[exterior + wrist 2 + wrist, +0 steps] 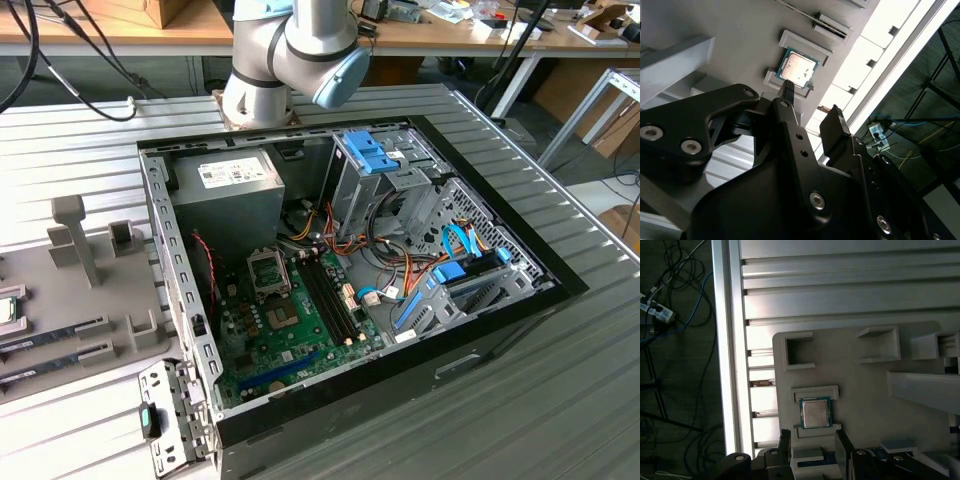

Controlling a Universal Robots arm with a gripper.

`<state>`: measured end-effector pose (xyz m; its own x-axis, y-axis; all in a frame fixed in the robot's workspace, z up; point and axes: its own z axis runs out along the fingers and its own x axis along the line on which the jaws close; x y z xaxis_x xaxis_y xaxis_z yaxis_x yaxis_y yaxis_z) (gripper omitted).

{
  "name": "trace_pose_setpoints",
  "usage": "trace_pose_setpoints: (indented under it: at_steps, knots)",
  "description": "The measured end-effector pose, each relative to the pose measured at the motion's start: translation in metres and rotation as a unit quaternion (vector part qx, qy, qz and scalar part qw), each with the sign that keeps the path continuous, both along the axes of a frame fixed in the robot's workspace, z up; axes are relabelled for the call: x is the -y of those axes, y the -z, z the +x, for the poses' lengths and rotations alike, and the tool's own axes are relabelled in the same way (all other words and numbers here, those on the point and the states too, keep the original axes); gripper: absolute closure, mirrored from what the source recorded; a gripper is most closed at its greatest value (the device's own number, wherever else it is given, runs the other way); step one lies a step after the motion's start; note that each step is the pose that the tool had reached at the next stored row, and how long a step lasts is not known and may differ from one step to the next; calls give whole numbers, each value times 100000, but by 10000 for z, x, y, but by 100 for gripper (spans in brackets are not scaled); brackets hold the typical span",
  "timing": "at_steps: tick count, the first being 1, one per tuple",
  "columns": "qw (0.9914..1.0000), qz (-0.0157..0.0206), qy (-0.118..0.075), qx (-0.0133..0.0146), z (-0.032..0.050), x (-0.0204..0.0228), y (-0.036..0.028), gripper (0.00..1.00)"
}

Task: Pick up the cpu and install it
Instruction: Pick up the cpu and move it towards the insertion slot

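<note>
The robot's two black fingers (pixel 835 130) hang spread, nothing between them, over the pale grey moulded plastic holder plate (pixel 865 390), which lies on the ribbed aluminium surface (pixel 840 295). The small square cpu (pixel 815 413), with a silver-grey metal lid inside a thin green rim, lies flat in a low-walled nest (pixel 815 390) near that plate's edge, in line with the fingers' gap. It is probably light, stiff, slick-topped and delicate underneath. Its two unwalled rim edges look the safest places to pinch.

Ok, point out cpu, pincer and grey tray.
cpu (pixel 815 413), first wrist view, middle of its metal top.
pincer (pixel 812 433), first wrist view, midway between its fingertips.
grey tray (pixel 865 390), first wrist view, bare flat part.
</note>
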<state>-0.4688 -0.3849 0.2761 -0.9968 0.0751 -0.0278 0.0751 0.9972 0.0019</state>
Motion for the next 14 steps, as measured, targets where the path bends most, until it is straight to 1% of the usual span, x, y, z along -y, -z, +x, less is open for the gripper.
trace_pose_setpoints:
  at_steps: [14]
  knots:
    - [100000, -1, 1, -3, -31, 0, 19, 52]
